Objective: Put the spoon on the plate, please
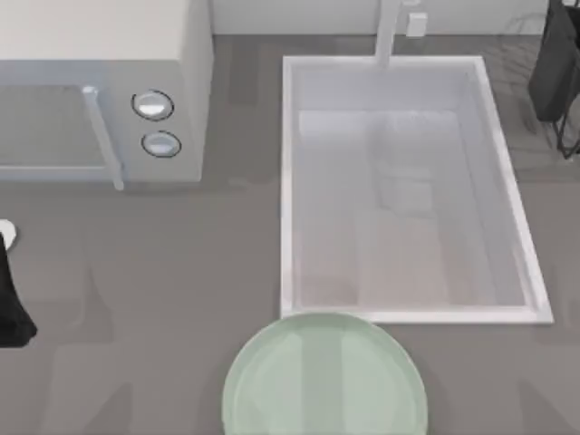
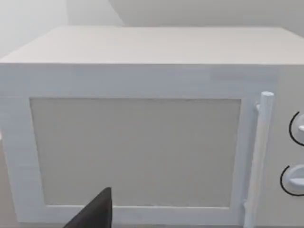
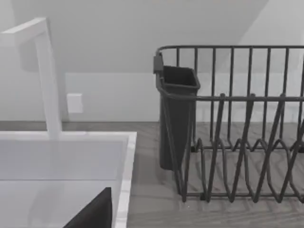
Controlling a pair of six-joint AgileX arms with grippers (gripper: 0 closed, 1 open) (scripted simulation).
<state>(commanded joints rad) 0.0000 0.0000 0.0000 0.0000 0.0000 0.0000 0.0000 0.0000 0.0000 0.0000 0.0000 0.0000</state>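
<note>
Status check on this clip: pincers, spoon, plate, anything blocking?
Left arm parked at table's left edge, right arm out of top view; pincer states unreadable. Plate bare at near edge, in front of sink basin. Spoon not located. Nothing obstructing plate.

Plate [image 1: 324, 376] at the table's near edge: pale mint green, glossy, plain, with faint lighter streaks of reflection. Table [image 1: 163, 272] is mid grey with a wood-grain pattern; sink basin [image 1: 403, 190] white with a whiter rim, its tap [image 3: 45, 76] white; microwave [image 2: 142, 118] at the far-left corner off-white, door panel beige-grey, two knobs [image 1: 152, 105] silvery with dark rings. Dish rack [image 3: 237, 133] at the far-right corner is dark charcoal wire holding a black cup, and my own left arm [image 1: 11, 304] at the left edge is black.
</note>
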